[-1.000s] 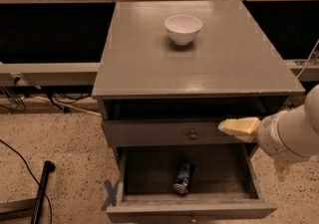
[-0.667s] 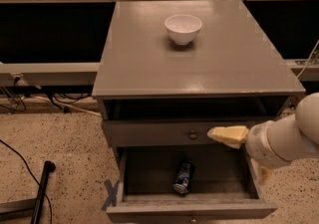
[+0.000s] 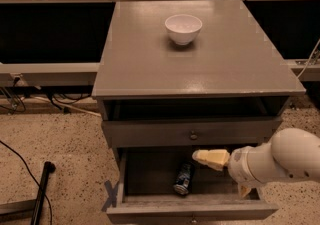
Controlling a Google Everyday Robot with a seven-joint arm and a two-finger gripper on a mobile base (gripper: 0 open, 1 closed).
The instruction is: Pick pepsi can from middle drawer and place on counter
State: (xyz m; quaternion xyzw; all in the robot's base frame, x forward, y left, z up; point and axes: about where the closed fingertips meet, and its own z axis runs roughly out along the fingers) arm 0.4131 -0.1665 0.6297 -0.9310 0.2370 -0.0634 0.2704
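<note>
Speckled floor surrounds the open middle drawer [image 3: 150, 176], lower frame, with the pepsi can [image 3: 183, 178] inside. The end effector [image 3: 201, 156] has dropped down-left, nearly over it; it is wide open.

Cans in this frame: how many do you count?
1. The pepsi can sits in the open middle drawer, near its centre. The gripper hovers just up-right of it; the arm covers the drawer's right end, so another could hide there.
</note>
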